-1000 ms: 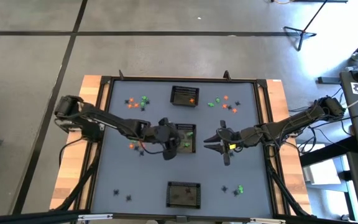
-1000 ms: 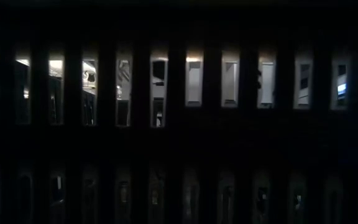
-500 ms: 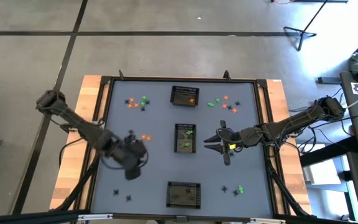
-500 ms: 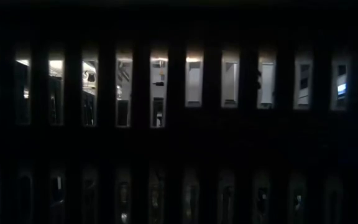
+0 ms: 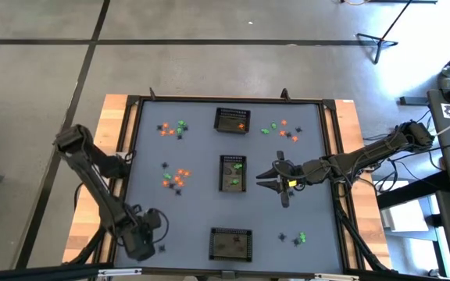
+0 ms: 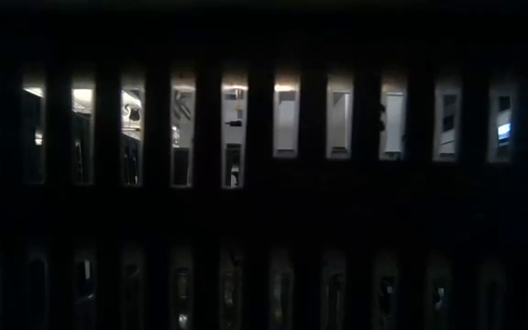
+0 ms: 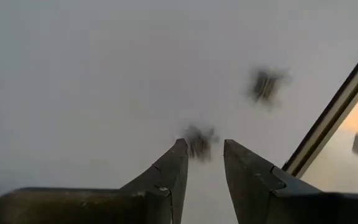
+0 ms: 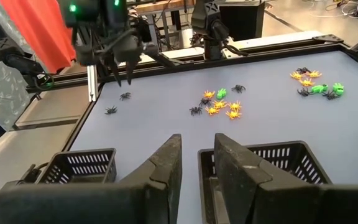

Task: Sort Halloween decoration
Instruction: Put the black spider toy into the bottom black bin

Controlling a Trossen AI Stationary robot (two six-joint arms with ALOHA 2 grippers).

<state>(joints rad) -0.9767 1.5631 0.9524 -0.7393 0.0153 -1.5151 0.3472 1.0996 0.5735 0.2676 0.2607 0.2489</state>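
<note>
Black spider trinkets [image 7: 199, 140] near the desk [image 5: 201, 211] front-left corner now sit under the left end effector [image 7: 201, 163], swung over from the middle basket [image 5: 232, 172], fingers spread, pinching nothing; next pickup likely.

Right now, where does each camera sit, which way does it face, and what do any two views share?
High: overhead, straight down on the table, both arms.
Low: table height, facing the room through a dark slatted grid; no arm shows.
Left wrist: past the open left gripper, at a black spider.
Right wrist: past the right gripper, over a basket.
Shared: the right wrist also sees the left gripper.
</note>
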